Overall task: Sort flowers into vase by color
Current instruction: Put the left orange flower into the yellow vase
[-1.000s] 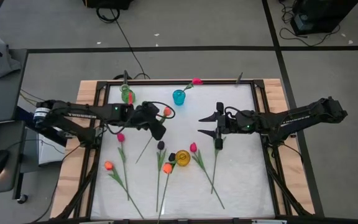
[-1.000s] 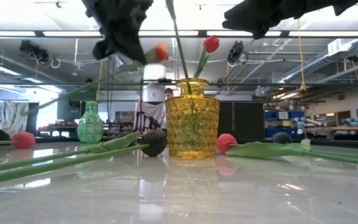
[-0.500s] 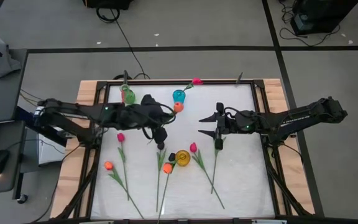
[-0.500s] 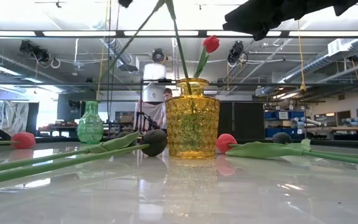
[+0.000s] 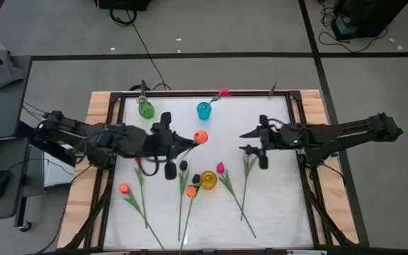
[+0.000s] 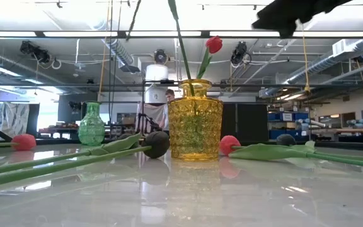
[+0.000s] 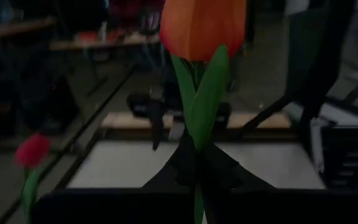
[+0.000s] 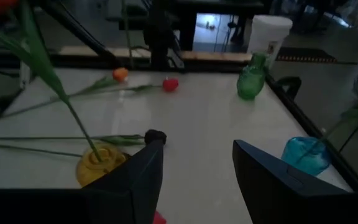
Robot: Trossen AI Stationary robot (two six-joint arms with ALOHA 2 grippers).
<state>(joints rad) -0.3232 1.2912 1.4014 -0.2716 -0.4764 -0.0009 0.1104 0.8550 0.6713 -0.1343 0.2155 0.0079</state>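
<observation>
One claw [image 5: 185,144] clamps orange tulip [image 5: 200,137].

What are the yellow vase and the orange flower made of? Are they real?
The yellow vase looks like glass or clear plastic: light shines through it and its bumpy pattern sparkles. The orange flower, held in the left gripper, looks fake, maybe smooth plastic or foam: its bud is one even colour and its leaf is stiff and smooth.

Glossy white table [image 6: 181,195]; textured yellow glass vase [image 6: 195,120].
</observation>
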